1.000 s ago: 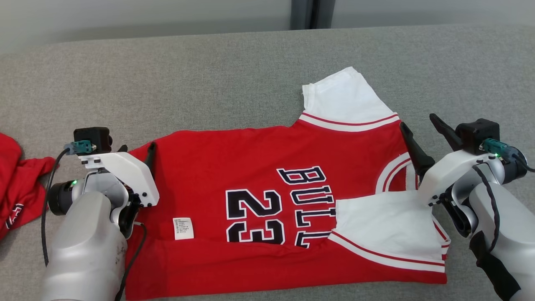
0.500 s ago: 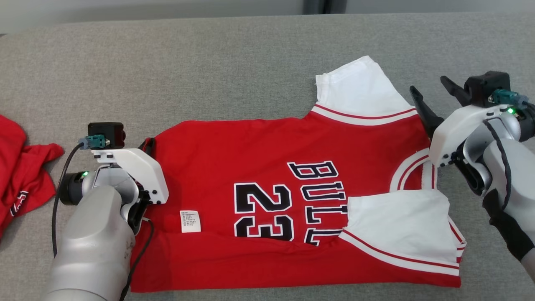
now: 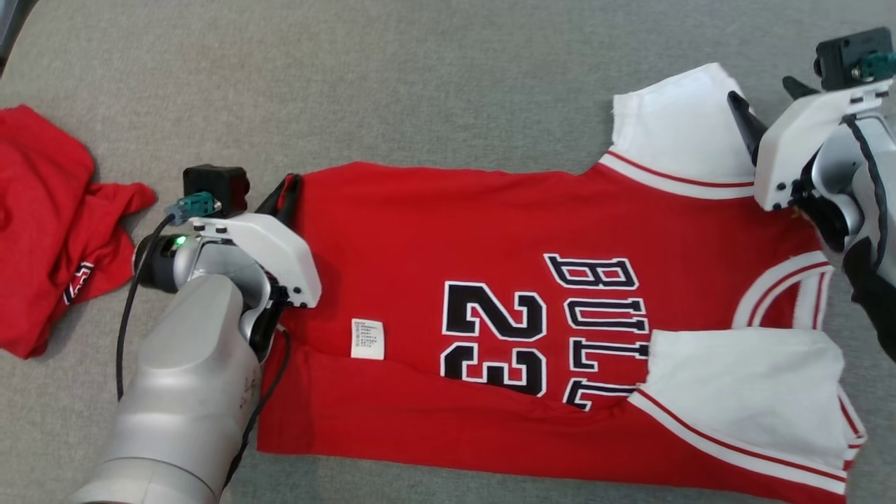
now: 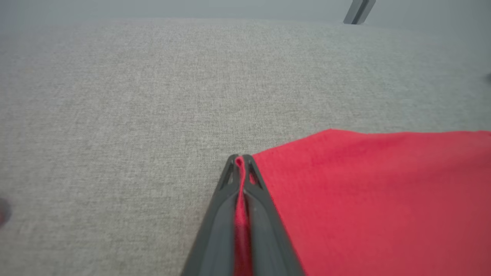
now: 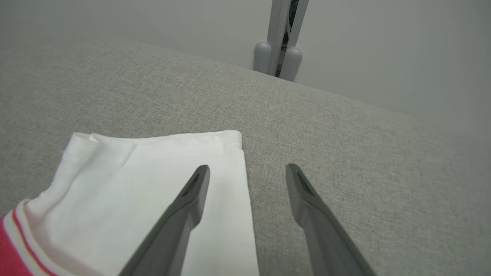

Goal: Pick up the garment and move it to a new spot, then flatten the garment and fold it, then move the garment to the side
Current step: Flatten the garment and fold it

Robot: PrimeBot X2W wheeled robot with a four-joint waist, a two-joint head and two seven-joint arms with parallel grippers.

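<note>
Clearly the fold is half made: the red short-sleeved jersey shirt [image 3: 448, 231], with black "BULLS 23" lettering, lies spread on the grey fabric-covered table [image 3: 420, 77]. Its near long edge is already turned over onto the body and the near white sleeve [image 3: 742, 385] is laid on the chest.

The left gripper [image 4: 238, 160] has its jaws pinched tight on the far hem corner, with red cloth showing between them. The right gripper [image 5: 247, 168] hangs with jaws wide apart and empty, one finger above the far white sleeve [image 3: 672, 126] and the other above bare table just beside the sleeve's edge.

To do this well, I judge the right jaws should drop and close on the far sleeve or shoulder, so both ends of the far edge are held. Both arms should then lift only slightly and bring that edge toward the robot at an equal pace, with the cloth taut between them, so the crease runs straight. The crumpled red garment [image 3: 49, 210] at the left lies well apart and should be no hindrance.
</note>
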